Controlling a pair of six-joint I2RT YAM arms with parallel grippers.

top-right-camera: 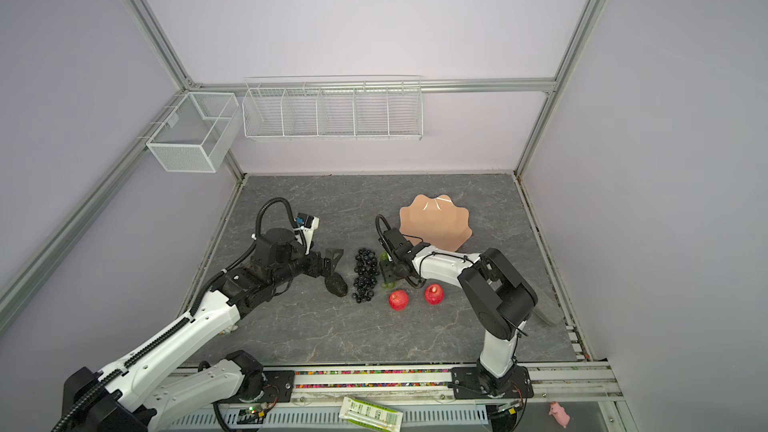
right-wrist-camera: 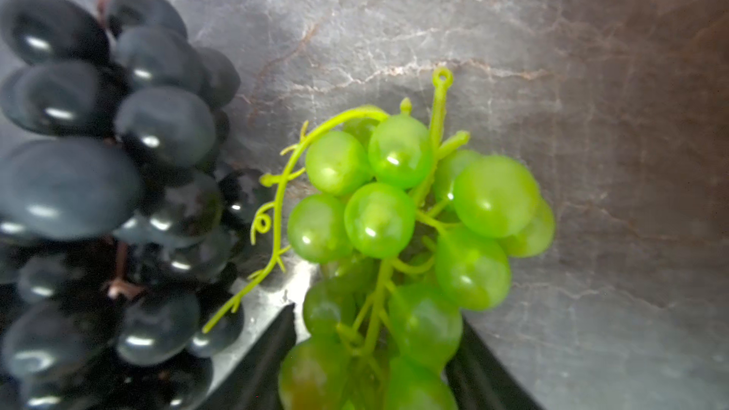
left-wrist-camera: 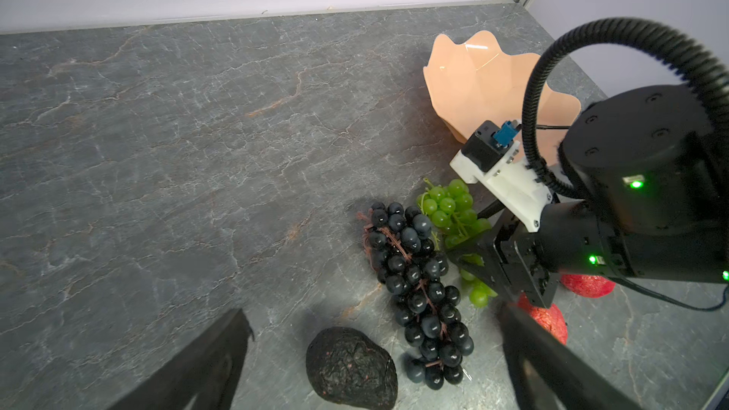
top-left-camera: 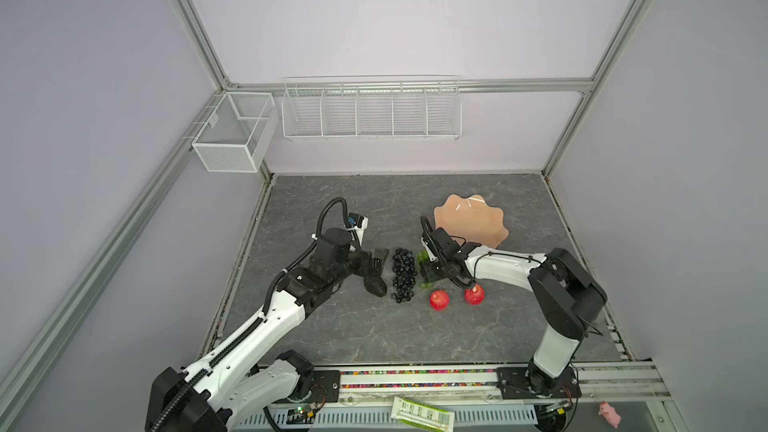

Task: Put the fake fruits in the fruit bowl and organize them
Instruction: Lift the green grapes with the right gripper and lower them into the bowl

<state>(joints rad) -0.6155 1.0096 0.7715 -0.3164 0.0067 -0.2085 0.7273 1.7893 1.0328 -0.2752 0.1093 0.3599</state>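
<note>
Pickup step: right claw (right-wrist-camera: 378,321) clamps green grape bunch (right-wrist-camera: 394,211); left claw (left-wrist-camera: 376,315) gapes, empty. Next we need a clean lift toward fruit bowl (top-left-camera: 469,222).

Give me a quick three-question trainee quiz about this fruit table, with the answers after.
1. True or false: the peach-beige scalloped glossy bowl holds no fruit.
2. Fill in: the small green plastic grape bunch is clamped by the ___.
3. How many round red fruits lie on the grey marbled tabletop?
Key: 1 true; 2 right gripper; 3 two.
</note>
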